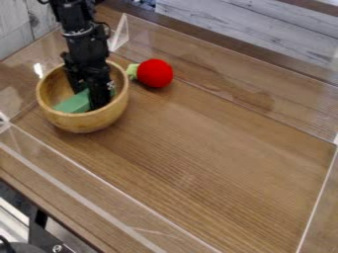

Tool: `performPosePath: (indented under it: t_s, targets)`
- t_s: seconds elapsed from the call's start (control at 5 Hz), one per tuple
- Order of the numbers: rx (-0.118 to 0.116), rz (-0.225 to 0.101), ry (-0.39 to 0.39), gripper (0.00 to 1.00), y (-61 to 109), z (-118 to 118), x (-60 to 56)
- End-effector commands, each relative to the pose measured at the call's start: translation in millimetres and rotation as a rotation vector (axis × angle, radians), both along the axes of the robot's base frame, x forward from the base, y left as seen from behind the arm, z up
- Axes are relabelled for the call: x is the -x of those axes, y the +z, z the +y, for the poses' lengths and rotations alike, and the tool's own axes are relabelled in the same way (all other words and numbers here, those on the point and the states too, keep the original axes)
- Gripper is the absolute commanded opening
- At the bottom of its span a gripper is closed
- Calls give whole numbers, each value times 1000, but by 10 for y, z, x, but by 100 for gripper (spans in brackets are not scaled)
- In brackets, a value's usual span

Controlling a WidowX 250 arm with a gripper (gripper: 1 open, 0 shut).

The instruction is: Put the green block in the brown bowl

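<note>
The brown bowl sits at the far left of the wooden table, inside a clear-walled tray area. The black gripper points straight down into the bowl, its fingers reaching to the bowl's floor, with the arm rising out of the top of the view above it. The green block lies inside the bowl, a flat light green shape showing to the left of the fingers and running under them. The fingers stand close together at the block, but the dark, blurred tips do not show whether they grip it or have just parted from it, so the grip cannot be told. Just to the right of the bowl, apart from its rim, rests a red ball with a small green stem toward the bowl side. A pale planked wall runs along the far edge of the table.
</note>
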State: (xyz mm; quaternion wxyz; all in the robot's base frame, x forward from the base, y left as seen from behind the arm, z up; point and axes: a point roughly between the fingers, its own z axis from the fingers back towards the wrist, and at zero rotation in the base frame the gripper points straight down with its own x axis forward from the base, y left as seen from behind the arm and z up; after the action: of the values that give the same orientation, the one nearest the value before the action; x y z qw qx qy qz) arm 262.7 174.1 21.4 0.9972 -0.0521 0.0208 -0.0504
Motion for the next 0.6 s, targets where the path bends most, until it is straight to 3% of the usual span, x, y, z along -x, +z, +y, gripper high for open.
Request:
performPosePath:
  t_s: [0.0,0.2,0.4]
  targets:
    - [20,7,-68,0,-51,127,90]
    - [34,-19,-34,100,68,12,39]
    - [52,-46,-58,100,211,50,-1]
